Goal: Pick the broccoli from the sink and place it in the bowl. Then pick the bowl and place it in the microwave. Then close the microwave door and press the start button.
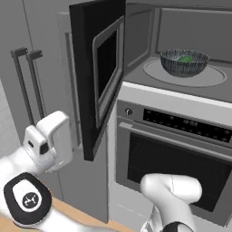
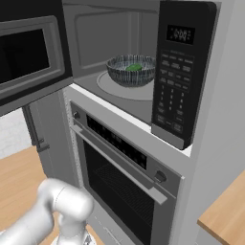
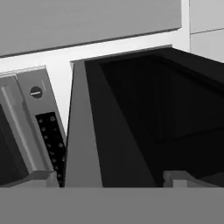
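The microwave (image 1: 181,27) (image 2: 103,28) stands open above the oven. On its pale turntable (image 1: 213,79) sits the dark ribbed bowl (image 1: 184,62) (image 2: 130,70), and the green broccoli (image 1: 186,59) (image 2: 134,67) lies inside it. The black microwave door (image 1: 97,68) (image 2: 28,57) swings out to the left. My gripper (image 1: 49,136) (image 3: 111,179) hangs open and empty low on the left, by the door's outer black face (image 3: 144,113), its tips wide apart. The sink is out of view.
The keypad panel (image 2: 173,86) is on the microwave's right. Below is the oven (image 1: 176,149) (image 2: 119,162) with a bar handle and knobs. Grey cabinet doors with bar handles (image 1: 27,86) stand left of the door. A wooden counter corner (image 2: 225,215) is at the right.
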